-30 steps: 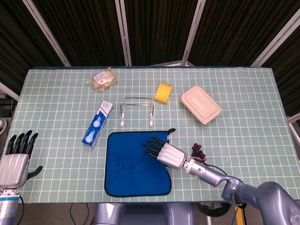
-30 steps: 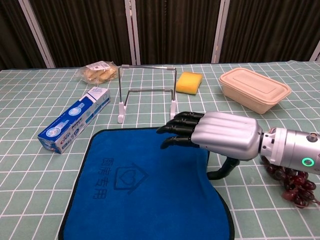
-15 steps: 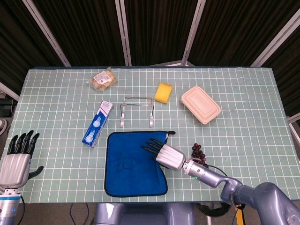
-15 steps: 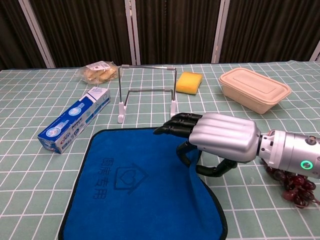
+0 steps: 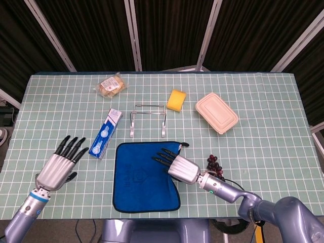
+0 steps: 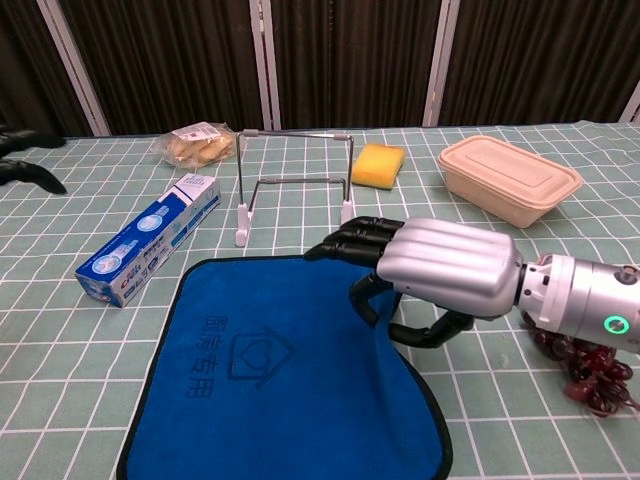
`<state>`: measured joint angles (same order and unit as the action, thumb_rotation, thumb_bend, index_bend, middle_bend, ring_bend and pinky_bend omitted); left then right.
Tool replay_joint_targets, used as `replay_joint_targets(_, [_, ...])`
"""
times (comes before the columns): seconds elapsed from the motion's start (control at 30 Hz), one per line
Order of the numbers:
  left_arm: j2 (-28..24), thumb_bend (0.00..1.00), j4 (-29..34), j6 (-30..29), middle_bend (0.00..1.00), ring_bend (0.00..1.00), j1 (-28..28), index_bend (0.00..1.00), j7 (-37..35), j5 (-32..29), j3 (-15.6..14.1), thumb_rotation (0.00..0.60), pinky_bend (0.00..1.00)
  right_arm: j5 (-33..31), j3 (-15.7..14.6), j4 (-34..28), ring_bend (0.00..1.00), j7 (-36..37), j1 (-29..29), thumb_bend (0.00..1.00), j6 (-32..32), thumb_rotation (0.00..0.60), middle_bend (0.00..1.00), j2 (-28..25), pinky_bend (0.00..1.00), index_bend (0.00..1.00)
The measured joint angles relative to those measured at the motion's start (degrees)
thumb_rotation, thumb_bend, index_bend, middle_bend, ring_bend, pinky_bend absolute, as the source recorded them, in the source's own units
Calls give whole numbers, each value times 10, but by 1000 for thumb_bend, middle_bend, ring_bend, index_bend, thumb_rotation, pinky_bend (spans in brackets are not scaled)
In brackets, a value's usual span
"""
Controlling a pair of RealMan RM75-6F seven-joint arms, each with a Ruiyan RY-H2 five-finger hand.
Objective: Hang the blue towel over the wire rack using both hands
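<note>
The blue towel [image 5: 142,177] [image 6: 260,370] lies flat near the table's front edge. Just behind it stands the wire rack [image 5: 147,120] [image 6: 295,185], bare. My right hand [image 5: 177,164] [image 6: 440,270] sits on the towel's far right corner, fingers on top and thumb curled beneath, gripping the right edge, which is raised and folded inward. My left hand [image 5: 61,164] hovers over the table to the left of the towel, open with fingers spread and holding nothing. In the chest view only its dark fingertips [image 6: 25,172] show at the left border.
A toothpaste box [image 5: 105,133] [image 6: 150,238] lies between my left hand and the towel. Behind are a snack bag [image 5: 111,85], a yellow sponge [image 5: 176,99] and a beige lidded container [image 5: 217,112]. Dark grapes [image 5: 213,163] [image 6: 590,375] lie beside my right wrist.
My left hand has come up from the front left corner, moving right over the table. My right hand's thumb has closed under the towel's right edge, pulling it inward.
</note>
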<state>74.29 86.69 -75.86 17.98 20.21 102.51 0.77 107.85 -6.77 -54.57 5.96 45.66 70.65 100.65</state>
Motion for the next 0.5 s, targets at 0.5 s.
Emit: replay_joint_targets(0.5, [109,131,-166,54,0,0,82,415,-49,67,-35,600,0,-8,4,-16,0,-12,3,407,-5,600,35,-3,0,630])
